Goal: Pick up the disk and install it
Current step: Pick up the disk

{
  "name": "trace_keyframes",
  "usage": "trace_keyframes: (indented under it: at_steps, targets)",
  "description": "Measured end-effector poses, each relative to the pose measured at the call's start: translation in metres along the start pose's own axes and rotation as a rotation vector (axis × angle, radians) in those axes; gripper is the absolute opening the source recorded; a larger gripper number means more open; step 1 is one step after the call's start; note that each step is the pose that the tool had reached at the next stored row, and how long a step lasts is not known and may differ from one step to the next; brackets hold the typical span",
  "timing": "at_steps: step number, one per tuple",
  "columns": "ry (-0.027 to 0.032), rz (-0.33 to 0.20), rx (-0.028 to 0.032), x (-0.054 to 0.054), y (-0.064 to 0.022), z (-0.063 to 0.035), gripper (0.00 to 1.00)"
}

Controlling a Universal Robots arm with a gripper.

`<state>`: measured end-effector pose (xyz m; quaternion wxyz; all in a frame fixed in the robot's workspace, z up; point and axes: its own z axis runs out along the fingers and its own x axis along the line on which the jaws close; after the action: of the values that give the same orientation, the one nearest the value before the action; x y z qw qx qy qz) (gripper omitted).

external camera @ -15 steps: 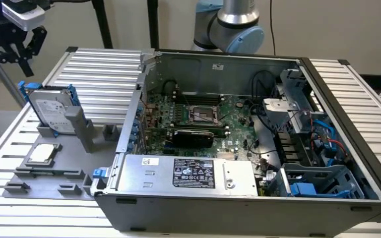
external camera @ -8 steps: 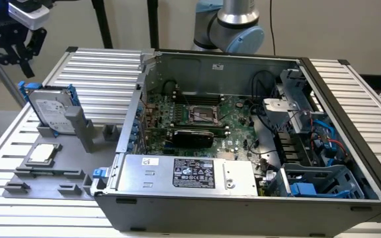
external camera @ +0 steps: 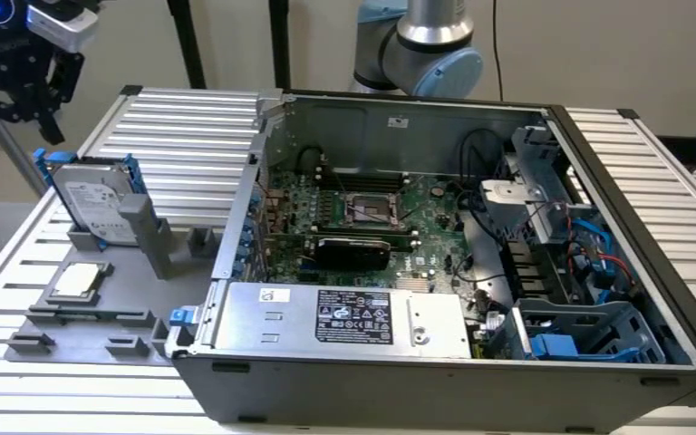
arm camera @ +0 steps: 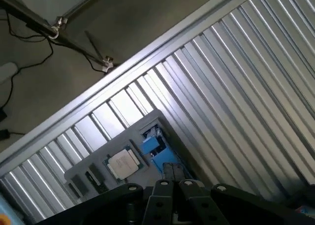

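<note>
The disk [external camera: 91, 203], a silver-grey drive with a white label in a blue carrier frame, stands on edge in a slot of the grey fixture [external camera: 82, 313] at the exterior view's left. My gripper [external camera: 41, 127] hangs in the air above it, apart from it, holding nothing. In the wrist view the fingertips of my gripper [arm camera: 172, 172] sit pressed together, shut, and past them I look down on the blue top edge of the disk [arm camera: 153, 147].
A small square silver chip [external camera: 76, 279] [arm camera: 123, 163] lies on the fixture beside the disk. The open computer case [external camera: 445, 227] takes up the middle and right of the ribbed aluminium table [external camera: 191, 118], with a blue-lined drive bay [external camera: 590, 331] at its near right corner.
</note>
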<state>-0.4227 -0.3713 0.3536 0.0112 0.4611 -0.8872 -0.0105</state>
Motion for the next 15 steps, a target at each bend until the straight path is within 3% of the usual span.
trace_keyframes:
  at_steps: [15]
  targets:
    - [0.008,-0.273,0.0027,0.0,-0.0001,0.0048,0.0]
